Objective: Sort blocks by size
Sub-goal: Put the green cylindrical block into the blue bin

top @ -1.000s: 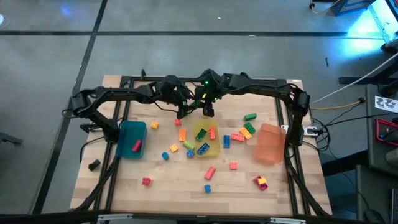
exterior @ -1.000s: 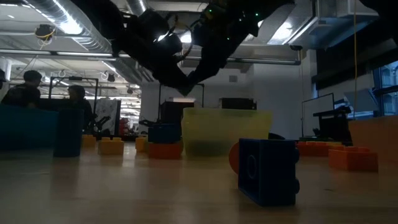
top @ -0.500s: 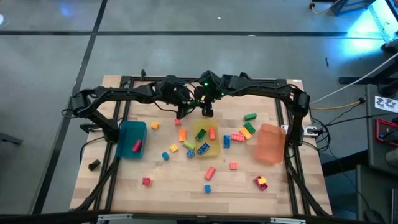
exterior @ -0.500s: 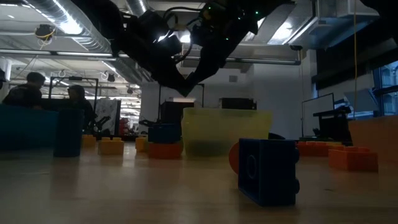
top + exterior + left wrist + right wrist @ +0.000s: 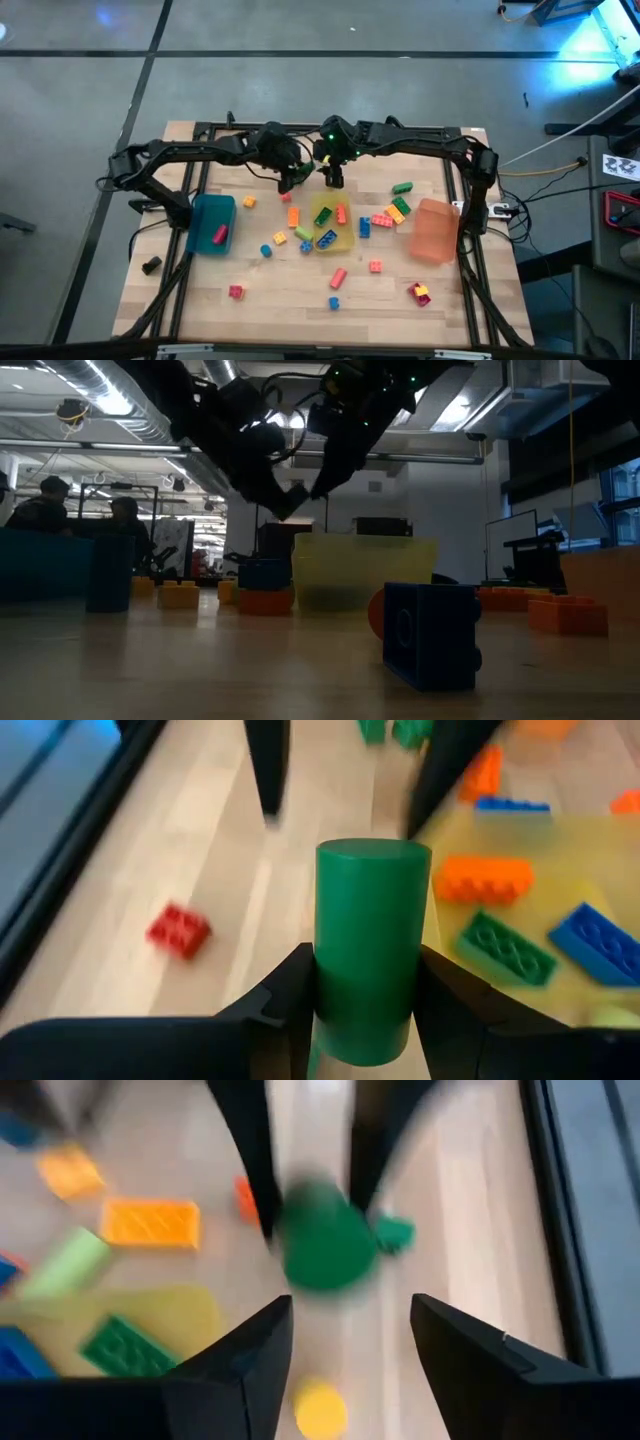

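While the green cylinder block (image 5: 371, 948) stood clamped upright between the left tool's (image 5: 291, 176) fingers, above the worktop (image 5: 280, 300) just beside the yellow bin (image 5: 345, 241), the right tool (image 5: 333, 178) hung close alongside, its fingers spread and empty.

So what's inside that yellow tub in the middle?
The yellow tub holds a green brick, an orange brick and a blue brick. A pale green piece sits at its edge. Anything lying beneath those bricks is hidden.
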You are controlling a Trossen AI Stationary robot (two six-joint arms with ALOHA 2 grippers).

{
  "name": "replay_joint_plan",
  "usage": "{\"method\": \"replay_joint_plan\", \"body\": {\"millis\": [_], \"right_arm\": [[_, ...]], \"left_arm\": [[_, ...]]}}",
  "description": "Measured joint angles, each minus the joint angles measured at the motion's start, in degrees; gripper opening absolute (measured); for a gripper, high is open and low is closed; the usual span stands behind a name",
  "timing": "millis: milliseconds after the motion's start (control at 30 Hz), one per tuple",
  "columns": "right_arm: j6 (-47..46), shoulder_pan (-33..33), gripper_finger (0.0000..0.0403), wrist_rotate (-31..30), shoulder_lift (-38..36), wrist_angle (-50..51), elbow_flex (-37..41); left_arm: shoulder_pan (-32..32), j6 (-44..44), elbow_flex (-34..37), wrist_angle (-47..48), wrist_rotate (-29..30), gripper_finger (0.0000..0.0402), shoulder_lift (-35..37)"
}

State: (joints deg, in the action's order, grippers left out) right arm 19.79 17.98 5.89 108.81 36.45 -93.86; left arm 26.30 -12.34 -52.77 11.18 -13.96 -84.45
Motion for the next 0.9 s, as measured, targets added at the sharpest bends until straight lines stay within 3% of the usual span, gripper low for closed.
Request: {"method": "replay_joint_plan", "body": {"millis": [233, 367, 500, 667, 900], "right_arm": [[0.0, 0.1, 0.0205, -12.1, 0.0, 13.0, 0.0], [0.0, 0.5, 0.0201, -12.9, 0.0, 19.7, 0.0], [0.0, 1.0, 0.0200, -12.9, 0.0, 22.7, 0.0], [0.0, 2.5, 0.0200, -12.9, 0.0, 24.3, 0.0], [0.0, 4.7, 0.0199, -12.8, 0.0, 26.9, 0.0]], "left_arm": [[-0.2, 6.2, 0.0, 22.0, 1.2, 0.0118, 10.5], [-0.9, 11.7, 0.0, 37.2, 1.4, 0.0127, 16.3], [-2.7, 24.4, 0.0, 47.0, 2.6, 0.0129, 19.0], [-5.2, 40.3, 0.0, 57.8, 2.7, 0.0128, 19.5], [-8.0, 53.9, 0.0, 73.2, 2.7, 0.0131, 19.5]]}}
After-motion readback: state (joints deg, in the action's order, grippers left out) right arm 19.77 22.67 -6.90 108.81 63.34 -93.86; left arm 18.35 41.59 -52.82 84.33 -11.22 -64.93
